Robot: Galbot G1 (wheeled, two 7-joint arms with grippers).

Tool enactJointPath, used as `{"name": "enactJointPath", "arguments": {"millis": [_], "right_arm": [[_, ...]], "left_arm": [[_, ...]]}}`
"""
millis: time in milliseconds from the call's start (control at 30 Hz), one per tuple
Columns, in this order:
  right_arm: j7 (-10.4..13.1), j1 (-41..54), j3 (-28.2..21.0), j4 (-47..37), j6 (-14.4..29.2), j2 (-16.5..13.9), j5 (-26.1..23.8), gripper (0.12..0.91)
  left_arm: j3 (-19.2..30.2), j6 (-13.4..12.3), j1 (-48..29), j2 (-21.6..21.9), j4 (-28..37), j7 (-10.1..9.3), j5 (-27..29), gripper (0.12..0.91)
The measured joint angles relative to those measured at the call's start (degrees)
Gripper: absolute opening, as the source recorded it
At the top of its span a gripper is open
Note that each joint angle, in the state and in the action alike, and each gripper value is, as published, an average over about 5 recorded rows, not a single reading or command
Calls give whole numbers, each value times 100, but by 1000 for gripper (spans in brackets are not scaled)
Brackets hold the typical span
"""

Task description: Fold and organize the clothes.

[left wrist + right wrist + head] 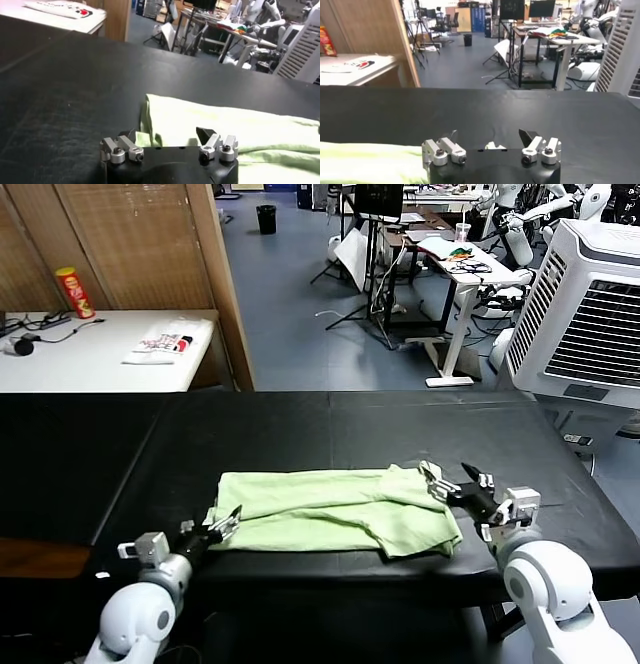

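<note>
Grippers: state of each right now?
Left tool: open, holding nothing, at the green shirt's left edge.
Right tool: open, holding nothing, at its right edge.

Ahead of my black bench (300, 424): white side table (90, 364) carrying a red can (75, 292) and folded white garment (165, 342); air cooler (590, 314) beyond the right edge.
</note>
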Motion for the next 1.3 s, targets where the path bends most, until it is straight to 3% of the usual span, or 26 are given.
{"name": "enactJointPath", "arguments": {"millis": [267,367,633,767,967,1133,1300], "right_arm": [[-16,-23,-16,106,-4,21,-11,798],[-18,-39,-3,112,-6,30,-14,798],[-6,-78,64,116,-18,97,-16,798],[-1,-95,77,110,-22,126,-17,798],[9,-119,74,105,-30,163,-35,798],[6,-186,70,104,-21,218,-134,798],[5,-274,114,155,-13,246,-196,798]], "left_arm": [[75,-58,-51,-130,164,14,199,280],[77,-61,-89,-112,215,48,273,183],[-48,-436,-44,254,211,431,1486,180],[-359,-674,36,790,306,518,1896,180],[-982,-938,127,1849,677,524,1925,180],[-1197,-782,197,2220,646,422,1697,180],[-1027,-400,284,1933,2,173,1129,180]]}}
